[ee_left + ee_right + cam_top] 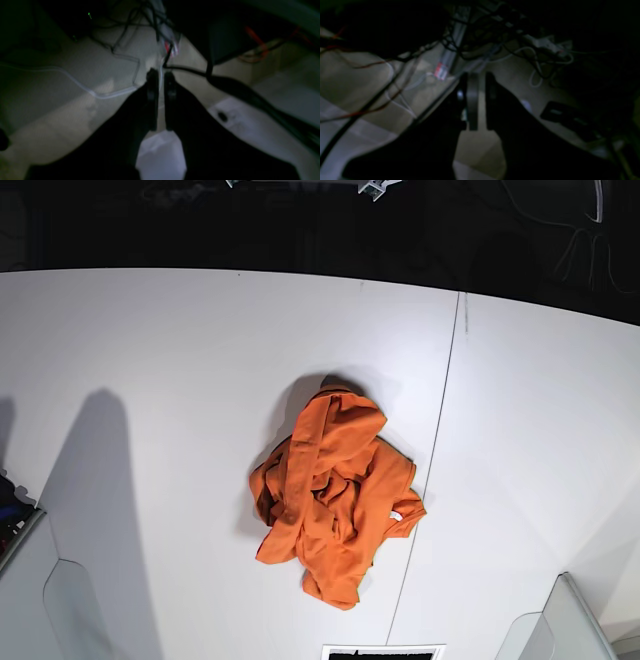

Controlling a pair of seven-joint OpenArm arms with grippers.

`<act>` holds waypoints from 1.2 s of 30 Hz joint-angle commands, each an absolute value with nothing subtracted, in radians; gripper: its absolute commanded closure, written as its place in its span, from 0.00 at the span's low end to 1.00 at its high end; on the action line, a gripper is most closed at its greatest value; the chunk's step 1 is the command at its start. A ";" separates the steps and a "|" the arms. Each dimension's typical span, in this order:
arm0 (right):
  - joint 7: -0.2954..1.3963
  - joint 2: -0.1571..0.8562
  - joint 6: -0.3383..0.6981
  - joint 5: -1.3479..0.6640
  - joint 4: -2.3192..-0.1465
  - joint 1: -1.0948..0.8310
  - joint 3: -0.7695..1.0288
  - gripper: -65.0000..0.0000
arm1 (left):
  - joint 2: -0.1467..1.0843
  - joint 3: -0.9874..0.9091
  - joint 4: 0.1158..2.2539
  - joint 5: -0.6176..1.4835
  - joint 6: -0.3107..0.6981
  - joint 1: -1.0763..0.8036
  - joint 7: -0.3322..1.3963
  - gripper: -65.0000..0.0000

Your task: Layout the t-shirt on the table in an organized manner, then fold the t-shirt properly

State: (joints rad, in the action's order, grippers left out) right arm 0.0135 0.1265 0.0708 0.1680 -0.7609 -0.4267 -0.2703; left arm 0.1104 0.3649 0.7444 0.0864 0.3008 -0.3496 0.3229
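both grippers, left gripper (160, 100) and right gripper (478, 100), hang nearly closed, empty, off the table (150, 360). crumpled t-shirt (335, 500) mid-table near the front edge looks light, limp; pinch a loose outer edge.

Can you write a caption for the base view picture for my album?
A crumpled orange t-shirt lies bunched up on the white table.

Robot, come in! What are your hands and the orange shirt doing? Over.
Left gripper, right gripper: nearly closed, empty, off the table. T-shirt crumpled mid-table, untouched. Nothing in the way.

Bright orange t-shirt (335, 500) with white tag, on plain white table (150, 380).
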 commanded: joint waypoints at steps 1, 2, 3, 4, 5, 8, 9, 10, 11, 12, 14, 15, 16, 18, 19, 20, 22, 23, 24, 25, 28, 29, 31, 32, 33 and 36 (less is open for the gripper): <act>0.000 0.142 0.078 0.161 -0.823 -0.468 -0.271 0.93 | 0.121 0.356 0.816 0.093 0.311 -0.395 0.319 0.93; 0.000 0.156 0.078 0.161 -0.883 -0.503 -0.271 0.93 | 0.132 0.342 0.885 0.096 0.311 -0.435 0.319 0.93; 0.000 0.172 0.077 0.160 -0.944 -0.538 -0.271 0.93 | 0.140 0.323 0.955 0.097 0.311 -0.474 0.319 0.92; 0.000 0.189 0.077 0.158 -1.006 -0.573 -0.271 0.93 | 0.148 0.301 1.024 0.097 0.311 -0.513 0.319 0.89; 0.000 0.206 0.077 0.154 -1.067 -0.606 -0.271 0.93 | 0.154 0.276 1.093 0.097 0.311 -0.550 0.319 0.86; 0.000 0.257 0.077 0.130 -1.256 -0.700 -0.271 0.93 | 0.170 0.193 1.296 0.101 0.314 -0.651 0.324 0.79; 0.000 0.273 0.077 0.122 -1.321 -0.729 -0.271 0.93 | 0.176 0.163 1.364 0.110 0.337 -0.682 0.331 0.79; 0.001 0.289 0.077 0.113 -1.385 -0.755 -0.271 0.93 | 0.183 0.134 1.432 0.125 0.361 -0.708 0.340 0.79; 0.001 0.304 0.077 0.104 -1.448 -0.779 -0.271 0.93 | 0.188 0.105 1.498 0.147 0.382 -0.734 0.351 0.79; 0.001 0.318 0.077 0.095 -1.509 -0.801 -0.271 0.93 | 0.197 0.074 1.564 0.177 0.403 -0.756 0.365 0.79; 0.007 0.345 0.069 0.086 -1.617 -0.834 -0.270 0.93 | 0.211 0.016 1.687 0.239 0.434 -0.793 0.398 0.79; 0.010 0.355 0.061 0.086 -1.666 -0.844 -0.271 0.93 | 0.220 -0.011 1.747 0.271 0.443 -0.807 0.419 0.79; 0.013 0.364 0.051 0.086 -1.709 -0.852 -0.271 0.93 | 0.228 -0.036 1.803 0.297 0.451 -0.818 0.444 0.79; 0.023 0.375 0.046 0.086 -1.789 -0.857 -0.270 0.93 | 0.249 -0.084 1.903 0.342 0.459 -0.831 0.493 0.79; 0.040 0.377 0.047 0.086 -1.824 -0.856 -0.270 0.93 | 0.263 -0.106 1.946 0.360 0.459 -0.836 0.509 0.79; 0.051 0.376 0.047 0.085 -1.860 -0.853 -0.271 0.93 | 0.278 -0.127 1.983 0.375 0.459 -0.839 0.522 0.79; 0.053 0.377 0.047 0.085 -1.925 -0.847 -0.271 0.93 | 0.311 -0.161 2.040 0.405 0.459 -0.840 0.525 0.79; 0.054 0.377 0.047 0.081 -1.957 -0.839 -0.271 0.93 | 0.328 -0.175 2.063 0.420 0.458 -0.839 0.523 0.79; 0.054 0.377 0.047 0.067 -1.985 -0.828 -0.271 0.93 | 0.345 -0.187 2.085 0.439 0.458 -0.836 0.521 0.79; 0.054 0.377 0.047 0.050 -2.008 -0.812 -0.270 0.93 | 0.361 -0.198 2.104 0.455 0.458 -0.833 0.520 0.78; 0.054 0.373 0.049 -0.002 -2.041 -0.731 -0.271 0.93 | 0.409 -0.212 2.136 0.486 0.458 -0.815 0.497 0.62; 0.057 0.366 0.048 -0.019 -2.041 -0.692 -0.270 0.93 | 0.426 -0.212 2.135 0.491 0.458 -0.800 0.484 0.55; 0.089 0.347 0.048 -0.040 -2.041 -0.609 -0.271 0.93 | 0.457 -0.212 2.133 0.509 0.457 -0.756 0.470 0.47; 0.112 0.332 0.048 -0.051 -2.041 -0.566 -0.270 0.92 | 0.473 -0.212 2.133 0.520 0.457 -0.725 0.470 0.46; 0.133 0.312 0.048 -0.054 -2.040 -0.519 -0.270 0.90 | 0.488 -0.212 2.132 0.531 0.457 -0.691 0.470 0.46; 0.197 0.242 0.049 -0.056 -2.038 -0.391 -0.270 0.72 | 0.522 -0.208 2.114 0.574 0.456 -0.567 0.469 0.46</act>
